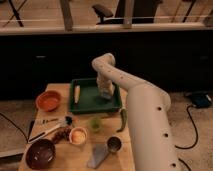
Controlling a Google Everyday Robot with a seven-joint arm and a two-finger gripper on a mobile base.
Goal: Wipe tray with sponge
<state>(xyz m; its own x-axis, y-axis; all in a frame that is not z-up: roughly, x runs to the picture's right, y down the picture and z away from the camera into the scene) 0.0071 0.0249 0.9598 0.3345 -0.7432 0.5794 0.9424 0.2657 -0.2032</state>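
Observation:
The dark green tray [88, 104] lies at the back of the wooden table. My gripper [105, 93] reaches down into the tray's right half from the arm that rises on the right. A small pale bluish-grey sponge [106, 94] shows at the gripper's tip, pressed against the tray floor, and the gripper is shut on it. A pale yellow stick [77, 93] lies along the tray's left side.
An orange bowl [48, 100] stands left of the tray. In front are a green cup [95, 123], a green pepper [123, 119], a small bowl [78, 135], a dark brown bowl [40, 153], a metal cup [114, 144], a grey-blue wedge [97, 156] and utensils [47, 127].

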